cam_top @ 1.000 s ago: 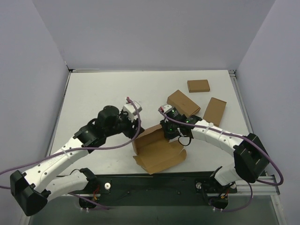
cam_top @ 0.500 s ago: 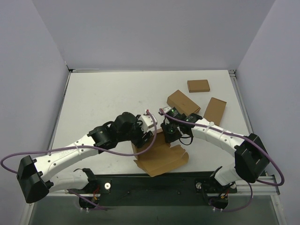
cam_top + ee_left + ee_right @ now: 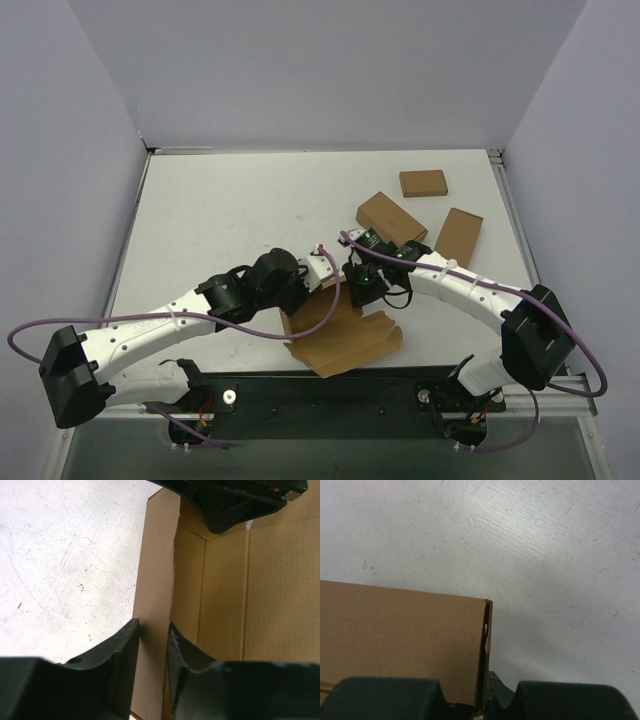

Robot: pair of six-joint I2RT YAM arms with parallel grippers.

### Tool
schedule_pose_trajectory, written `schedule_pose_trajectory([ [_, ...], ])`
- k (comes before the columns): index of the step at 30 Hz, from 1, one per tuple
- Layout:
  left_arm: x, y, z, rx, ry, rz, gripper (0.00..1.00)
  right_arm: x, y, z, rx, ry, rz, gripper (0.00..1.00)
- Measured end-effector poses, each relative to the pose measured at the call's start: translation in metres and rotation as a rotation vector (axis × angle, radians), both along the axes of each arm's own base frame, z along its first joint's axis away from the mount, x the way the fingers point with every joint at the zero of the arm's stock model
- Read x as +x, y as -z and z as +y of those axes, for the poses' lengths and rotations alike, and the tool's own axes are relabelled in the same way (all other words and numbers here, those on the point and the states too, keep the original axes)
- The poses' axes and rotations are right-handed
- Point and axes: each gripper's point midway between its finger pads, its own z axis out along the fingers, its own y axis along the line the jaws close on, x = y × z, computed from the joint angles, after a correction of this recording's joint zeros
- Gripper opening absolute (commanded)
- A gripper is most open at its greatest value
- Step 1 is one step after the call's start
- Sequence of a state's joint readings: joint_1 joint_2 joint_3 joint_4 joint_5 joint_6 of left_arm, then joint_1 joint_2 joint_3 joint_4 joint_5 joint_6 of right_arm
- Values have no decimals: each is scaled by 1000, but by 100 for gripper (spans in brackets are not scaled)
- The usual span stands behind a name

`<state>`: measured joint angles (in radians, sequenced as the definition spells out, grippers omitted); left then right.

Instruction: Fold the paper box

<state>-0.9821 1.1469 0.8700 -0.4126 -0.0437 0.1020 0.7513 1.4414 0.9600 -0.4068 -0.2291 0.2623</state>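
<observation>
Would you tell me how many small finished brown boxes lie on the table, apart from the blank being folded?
3: the far box toward the back right; the middle box nearer and left of it; the right box just right of that. None seems hidden.

The paper box (image 3: 225, 580) is matt, faintly ribbed brown cardboard; the table (image 3: 545, 540) is white, scuffed and finely scratched.

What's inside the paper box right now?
Only bare cardboard with crease lines shows inside the paper box. The right pincer at its far wall and the left pincer at the same wall cover parts of it from view.
</observation>
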Motion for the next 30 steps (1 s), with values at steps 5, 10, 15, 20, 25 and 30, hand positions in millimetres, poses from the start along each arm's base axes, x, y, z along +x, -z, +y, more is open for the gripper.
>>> schedule_pose_trajectory([
  [5, 0, -1, -1, 20, 6, -36, 19, -4, 1, -3, -10, 17, 21, 23],
  [10, -5, 6, -2, 48, 18, -40, 13, 1, -10, 1, 27, 61, -9, 29],
  [15, -7, 7, -2, 66, 20, -57, 13, 9, -26, 4, 75, 109, -70, 17],
  [20, -5, 5, 0, 77, 10, -89, 11, 12, -30, 0, 84, 134, -104, 6],
  [25, -10, 2, 4, 72, 12, -118, 8, 6, -28, 6, 62, 103, -149, 0],
  [30, -14, -4, 12, 60, 2, -158, 6, 7, -32, 12, 1, 128, -271, 0],
])
